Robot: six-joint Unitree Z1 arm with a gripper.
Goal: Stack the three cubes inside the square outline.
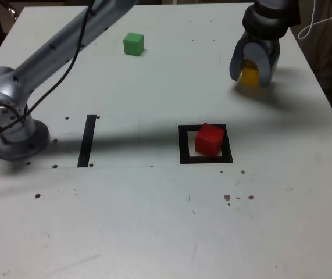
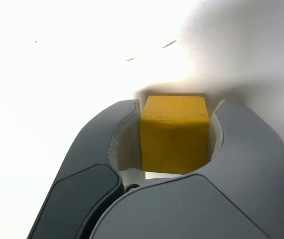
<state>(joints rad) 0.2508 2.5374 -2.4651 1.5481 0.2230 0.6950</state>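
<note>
Bare white tabletop (image 1: 154, 232), speckled with small dark marks and screw holes, fills the near part of the exterior view. Beyond it, toward the middle, lies the square outline (image 1: 183, 145), a thick black border around a white centre. The red cube (image 1: 209, 140) sits inside it, turned a little askew to the border and reaching toward the frame's far side. On the exterior view's left of the square, well apart from it, a narrow black strip (image 1: 86, 140) runs straight along the table. Just beside that strip stands the round grey base (image 1: 9, 125) of the arm, with a dark cable (image 1: 67, 70) trailing along the silver link that rises from it toward the far edge.

The green cube (image 1: 134, 44) rests alone on the far part of the table, well apart from both other cubes.

At the far end on the exterior view's right, the gripper (image 1: 252, 72) points down at the table with the yellow cube (image 1: 249, 77) between its two grey fingers. The wrist view shows the same block (image 2: 174, 133) filling the gap between the curved fingers (image 2: 99, 149), both of which press against its sides, so the grasp is clamped on the yellow cube. A dark shadow lies on the table directly beneath the block; whether the cube touches the surface cannot be told.
</note>
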